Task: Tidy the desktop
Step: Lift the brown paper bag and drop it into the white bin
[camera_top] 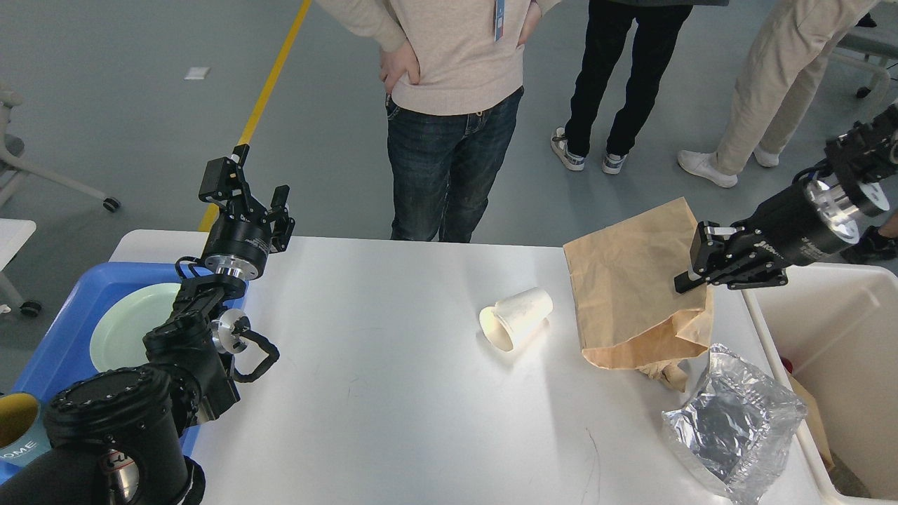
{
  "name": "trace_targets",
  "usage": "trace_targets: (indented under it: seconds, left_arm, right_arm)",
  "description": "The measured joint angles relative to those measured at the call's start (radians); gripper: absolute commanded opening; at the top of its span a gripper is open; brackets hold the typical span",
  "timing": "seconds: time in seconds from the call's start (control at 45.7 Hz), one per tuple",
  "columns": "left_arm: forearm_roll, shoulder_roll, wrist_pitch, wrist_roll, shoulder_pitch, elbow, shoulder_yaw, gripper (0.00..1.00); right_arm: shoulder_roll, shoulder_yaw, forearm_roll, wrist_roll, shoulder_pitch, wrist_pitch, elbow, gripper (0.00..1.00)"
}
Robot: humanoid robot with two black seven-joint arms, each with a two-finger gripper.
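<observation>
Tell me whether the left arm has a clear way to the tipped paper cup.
Probably yes. The left gripper hovers open over the desktop's far left edge, and only bare tabletop lies between it and the paper cup. The reach looks long, though.

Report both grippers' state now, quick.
Left gripper: open, holding nothing, raised above the desktop's far left edge.
Right gripper: shut on the brown paper bag, pinching its right edge.
</observation>
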State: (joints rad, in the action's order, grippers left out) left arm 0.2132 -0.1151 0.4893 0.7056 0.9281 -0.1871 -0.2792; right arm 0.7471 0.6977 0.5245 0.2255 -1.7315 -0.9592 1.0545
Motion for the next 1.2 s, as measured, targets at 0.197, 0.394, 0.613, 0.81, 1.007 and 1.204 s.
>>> trace_targets:
  seconds: [0.197, 0.394, 0.613, 0.81, 1.007, 1.204]
  left_arm:
    - [0.000, 0.000, 0.000, 0.000, 0.000, 0.000, 0.000, 0.96]
    - [0.000, 0.000, 0.000, 0.000, 0.000, 0.000, 0.000, 0.96]
    - [0.000, -0.001, 0.000, 0.000, 0.000, 0.000, 0.000, 0.97]
    - [0.000, -0.002, 0.000, 0.000, 0.000, 0.000, 0.000, 0.97]
    - [0.000, -0.001, 0.000, 0.000, 0.000, 0.000, 0.000, 0.96]
    - [0.000, -0.001, 0.000, 0.000, 0.000, 0.000, 0.000, 0.97]
  right_arm:
    - [0.075, -0.057, 0.000, 0.000, -0.052, -0.001, -0.001, 0.00]
    - [0.141, -0.094, 0.000, -0.005, -0.125, -0.001, -0.019, 0.00]
    - [0.138, -0.098, -0.004, -0.012, -0.027, 0.003, -0.192, 0.00]
    - [0.116, -0.100, -0.015, -0.012, 0.249, 0.219, -0.456, 0.00]
    - [0.088, -0.106, -0.018, -0.012, 0.552, 0.591, -0.564, 0.00]
    - [0.003, -0.110, -0.068, -0.012, 0.811, 0.862, -0.632, 0.76]
